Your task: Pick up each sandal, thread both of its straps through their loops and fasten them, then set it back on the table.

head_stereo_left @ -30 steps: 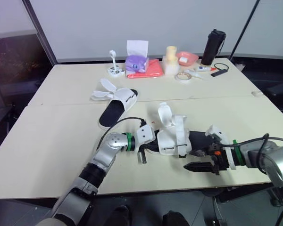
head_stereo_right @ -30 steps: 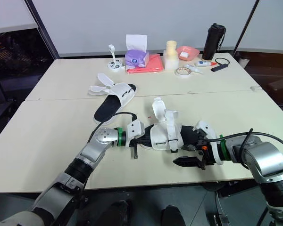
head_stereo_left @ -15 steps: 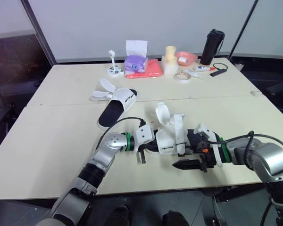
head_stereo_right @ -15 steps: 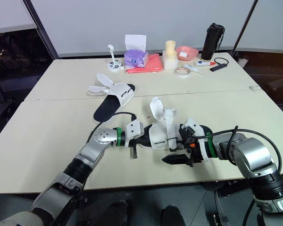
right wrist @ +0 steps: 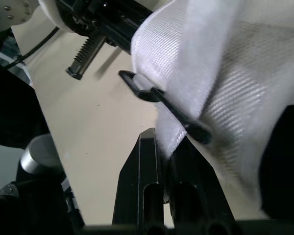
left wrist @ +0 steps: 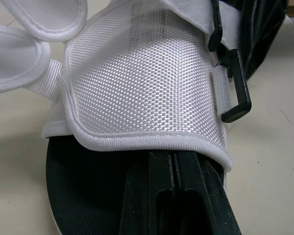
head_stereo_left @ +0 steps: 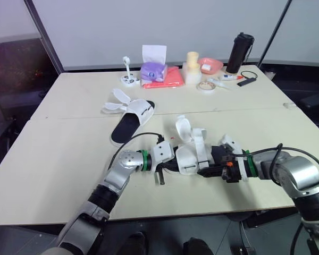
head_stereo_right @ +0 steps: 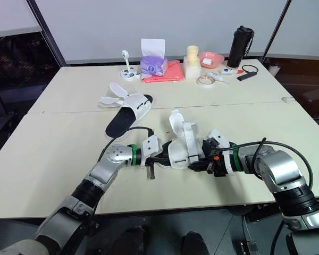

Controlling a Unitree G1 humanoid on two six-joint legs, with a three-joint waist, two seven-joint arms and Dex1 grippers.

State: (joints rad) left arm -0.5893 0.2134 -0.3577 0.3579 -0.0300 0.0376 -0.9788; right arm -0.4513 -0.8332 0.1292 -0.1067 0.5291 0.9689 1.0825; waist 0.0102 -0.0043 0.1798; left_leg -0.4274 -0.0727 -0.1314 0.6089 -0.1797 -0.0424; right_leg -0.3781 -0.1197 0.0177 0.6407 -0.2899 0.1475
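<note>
Right gripper (head_stereo_right: 196, 166) pinched white mesh strap (right wrist: 206, 73), black plastic loop (right wrist: 161, 100) just ahead; left gripper (head_stereo_right: 162, 158) closed at black-soled sandal (head_stereo_right: 183, 151) far end

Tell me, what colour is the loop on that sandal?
The loop is black, against the sandal's white mesh; the left wrist view shows it best.

White mesh-weave sandal (head_stereo_left: 190, 158), black-soled
</note>
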